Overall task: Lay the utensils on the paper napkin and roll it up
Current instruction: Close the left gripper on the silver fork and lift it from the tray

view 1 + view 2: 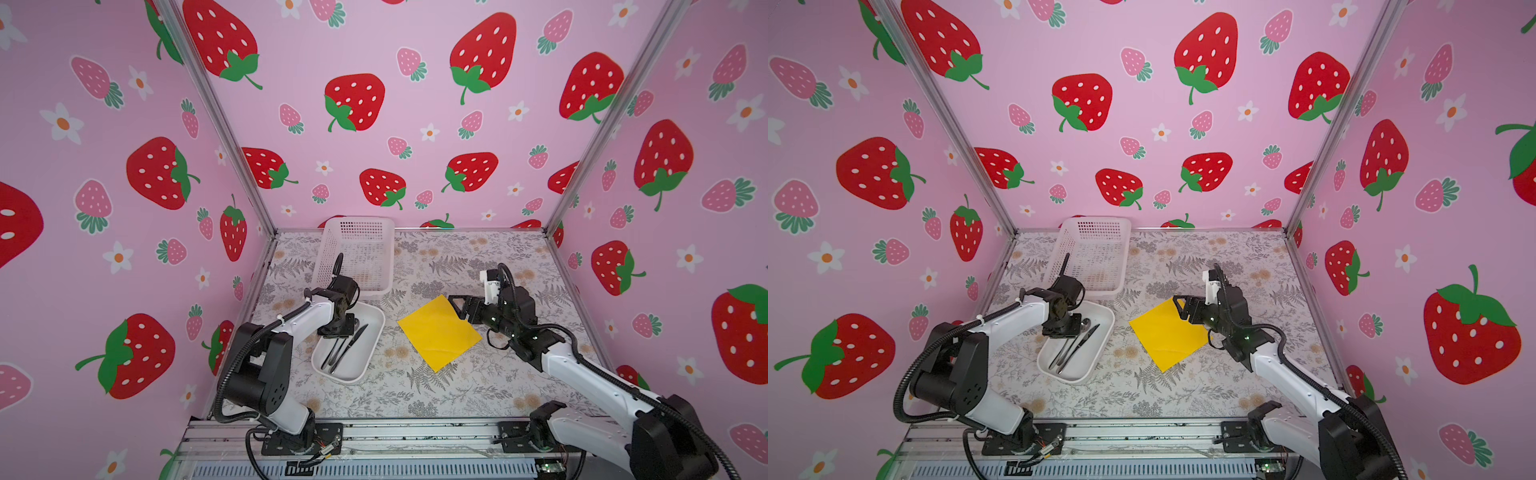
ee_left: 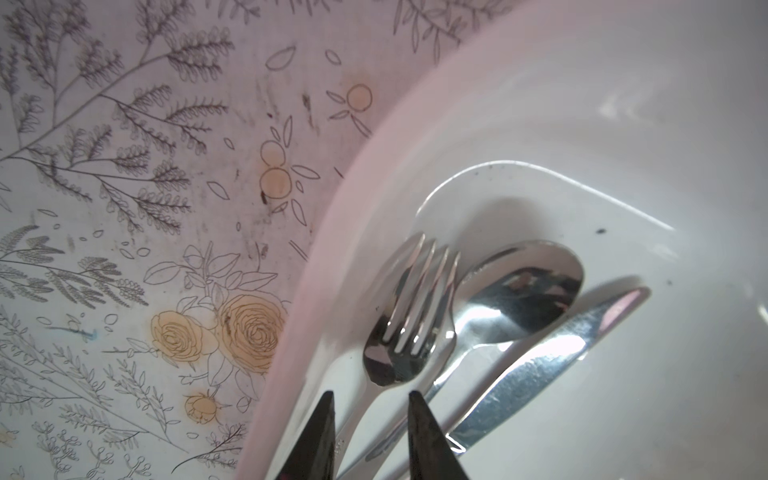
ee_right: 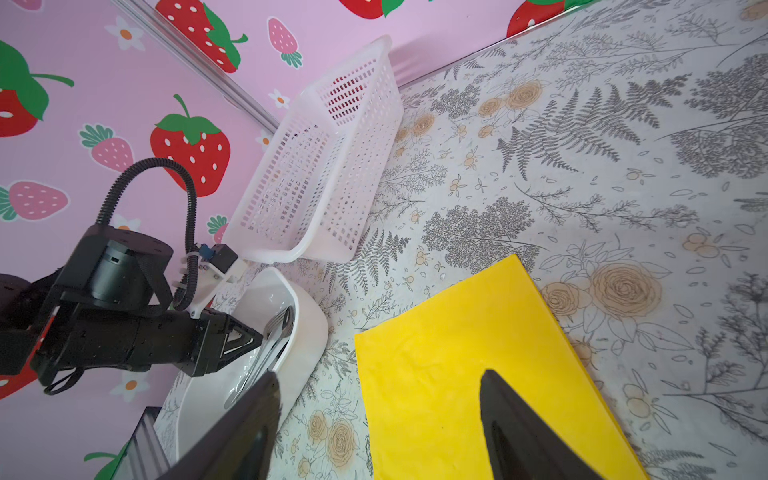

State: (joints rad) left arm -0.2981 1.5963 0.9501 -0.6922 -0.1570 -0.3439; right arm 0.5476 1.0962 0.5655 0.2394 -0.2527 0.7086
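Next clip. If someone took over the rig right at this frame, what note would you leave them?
Left claw: part open, down in the tray, tips either side of the fork handle; no grip seen.
Right claw: open, empty, above the napkin near its far edge.
Things: fork, spoon and knife all lie in the tray; napkin lies flat on the table, right of the tray, with nothing on it.
Done: nothing placed.
Left: move all three onto the napkin, then roll it.
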